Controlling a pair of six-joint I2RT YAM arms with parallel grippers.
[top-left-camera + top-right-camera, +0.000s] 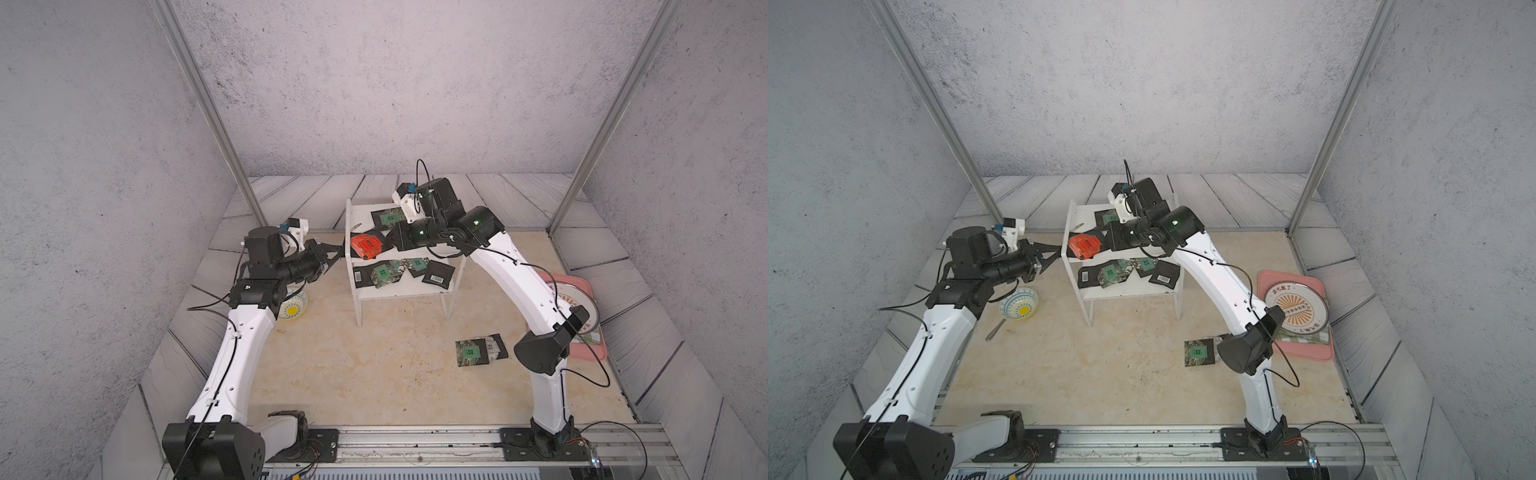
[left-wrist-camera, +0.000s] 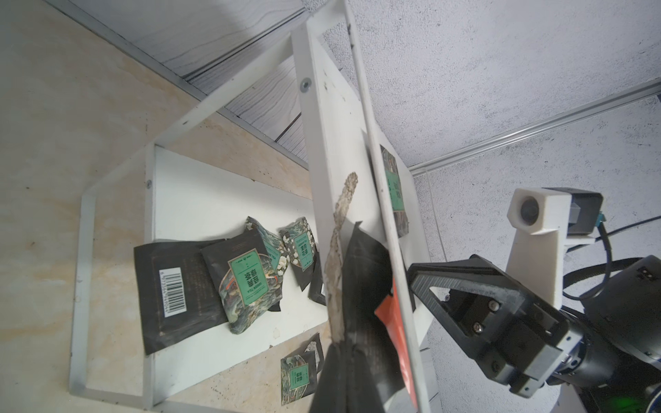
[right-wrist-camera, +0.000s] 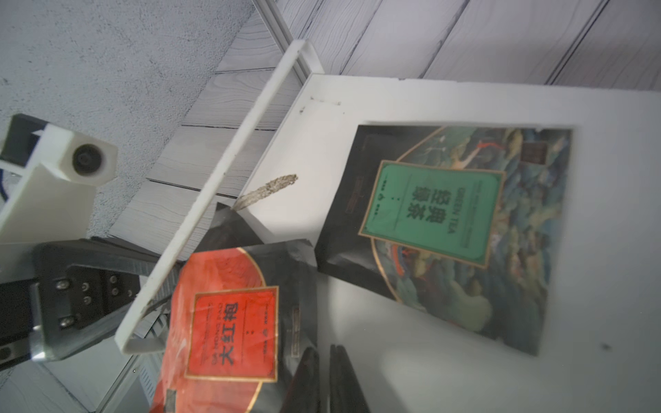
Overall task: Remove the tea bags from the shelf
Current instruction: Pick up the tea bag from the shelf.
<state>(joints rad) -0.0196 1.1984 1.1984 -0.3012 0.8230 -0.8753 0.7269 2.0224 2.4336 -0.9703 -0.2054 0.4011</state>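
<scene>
- In a top view, my left gripper (image 1: 338, 250) is closed. Its tips are at the left side panel of the white two-tier shelf (image 1: 395, 293), right against the red-orange tea bag (image 1: 365, 245). That bag overhangs the front edge of the upper board. My right gripper (image 1: 390, 242) reaches across the same board to the bag's other side. The table tea bags (image 1: 471, 352), two of them overlapping, lie off the shelf near my right elbow.
- In a top view, the lower-board tea bags (image 1: 1108, 272) lie in an overlapping row, some with green labels and some barcode side up. A green tea bag (image 1: 1111, 217) sits at the back of the upper board. A bowl (image 1: 1018, 303) and a spoon (image 1: 995, 330) are under my left arm. A pink tray (image 1: 1308, 353) holding a plate (image 1: 1296, 307) is far right.
- From the left wrist, black foil and a strip of red-orange run up from my closed tips. I cannot tell whether they pinch the bag. One right finger (image 2: 458, 282) points at it from beyond the board.
- From the right wrist, my fingers (image 3: 307, 379) are drawn nearly together, with a thin slit between them, at the black margin of the red-orange tea bag. Its label reads Da Hong Pao. I cannot tell whether I am gripping it. The green tea bag lies flat just beside.
</scene>
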